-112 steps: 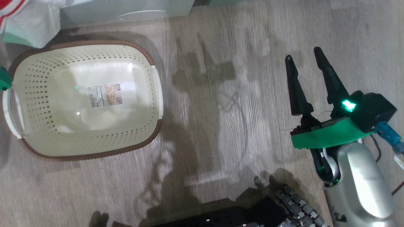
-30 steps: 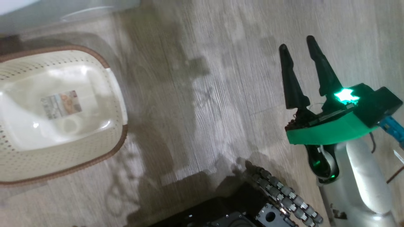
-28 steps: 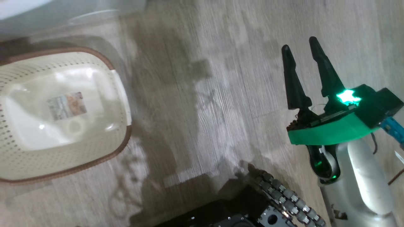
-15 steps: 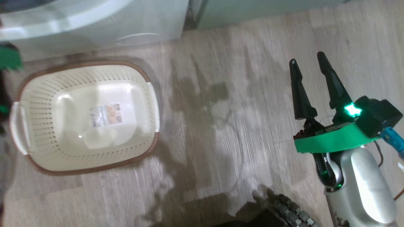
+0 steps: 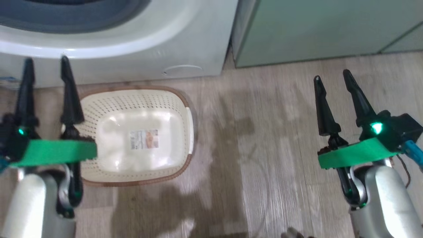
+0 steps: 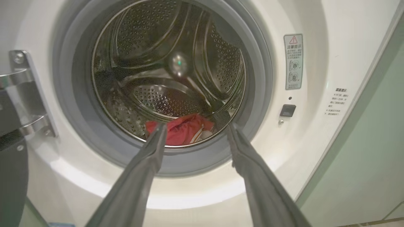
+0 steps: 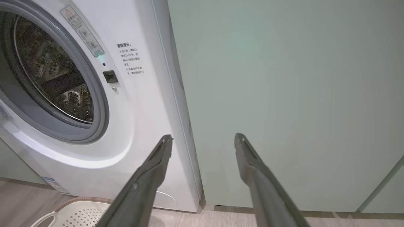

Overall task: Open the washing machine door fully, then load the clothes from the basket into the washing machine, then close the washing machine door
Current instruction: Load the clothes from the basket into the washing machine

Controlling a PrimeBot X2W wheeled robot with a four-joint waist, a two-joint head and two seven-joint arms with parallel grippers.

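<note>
Cream perforated plastic basket [image 5: 109,102] with a brown rim sits on the grey wood-look floor [image 5: 264,148], just in front of the big white front-loading washing machine [image 5: 132,46], its labelled bottom showing. Bright red clothes [image 6: 184,130] with white striping lie low in the steel drum [image 6: 164,63]. At the left wrist view's left edge, a steel hinge and dark panel are probably the round black-rimmed door [image 6: 12,176], swung open, though little shows. The left gripper [image 5: 47,60] hovers over the basket's left end, fingers spread wide, holding nothing. The right gripper [image 5: 331,75] hangs over floor, well apart from the basket, fingers likewise parted, facing the pale green cabinet [image 5: 314,29].
</note>
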